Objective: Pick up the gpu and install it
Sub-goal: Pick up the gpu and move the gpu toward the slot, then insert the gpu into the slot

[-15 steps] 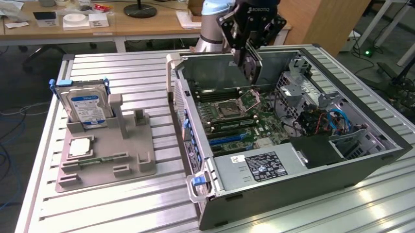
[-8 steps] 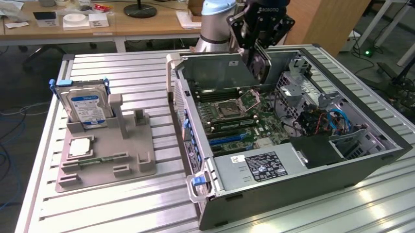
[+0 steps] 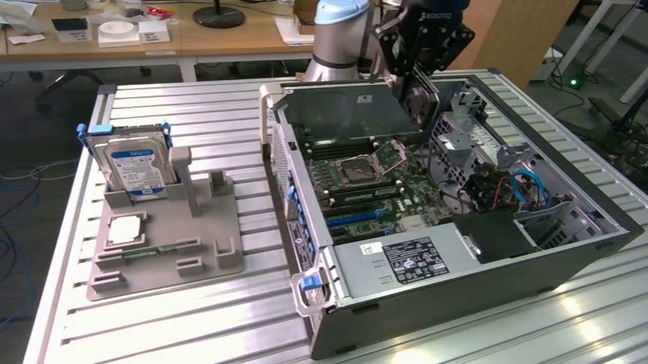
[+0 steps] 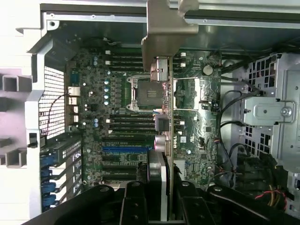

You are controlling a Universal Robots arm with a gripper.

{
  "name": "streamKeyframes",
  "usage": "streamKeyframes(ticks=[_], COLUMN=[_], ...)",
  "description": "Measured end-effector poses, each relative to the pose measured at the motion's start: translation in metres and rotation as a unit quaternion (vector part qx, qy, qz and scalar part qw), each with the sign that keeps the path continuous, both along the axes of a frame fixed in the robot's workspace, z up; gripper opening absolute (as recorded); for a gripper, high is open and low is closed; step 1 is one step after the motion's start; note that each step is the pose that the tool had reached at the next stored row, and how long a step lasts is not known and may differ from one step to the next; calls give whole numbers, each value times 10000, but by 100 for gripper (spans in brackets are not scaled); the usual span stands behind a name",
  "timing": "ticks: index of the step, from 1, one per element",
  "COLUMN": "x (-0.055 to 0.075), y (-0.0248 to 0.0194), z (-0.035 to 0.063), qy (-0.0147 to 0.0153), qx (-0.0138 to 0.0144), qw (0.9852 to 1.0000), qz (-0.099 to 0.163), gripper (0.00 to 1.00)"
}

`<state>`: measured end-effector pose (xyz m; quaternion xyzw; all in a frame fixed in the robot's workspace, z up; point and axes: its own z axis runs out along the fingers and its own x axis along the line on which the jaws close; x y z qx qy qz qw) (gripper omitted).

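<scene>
Gripper [image 4: 161,190] holds gpu [image 3: 344,114] over open PC case [image 3: 456,307]; mobo [image 3: 369,186] inside.

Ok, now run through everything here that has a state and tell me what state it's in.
gpu, held edge-on over the motherboard, not seated.
gripper, shut on the gpu.
computer case, lying on its side, side panel off.
hard drive, standing upright in the grey holder.
CPU socket, no cooler on it.
</scene>
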<state>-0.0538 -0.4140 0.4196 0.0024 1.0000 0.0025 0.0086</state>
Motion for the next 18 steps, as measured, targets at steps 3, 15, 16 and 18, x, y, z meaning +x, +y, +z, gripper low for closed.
streamKeyframes(ticks=[3,15,16,18], x=[86,331,331,331], y=[0,0,0,0], z=[-2,-7,-7,-7], qy=[2,5,4,5], qx=[0,0,0,0], qw=[10000,10000,10000,10000], qz=[0,0,0,0], gripper=[28,28,28,28])
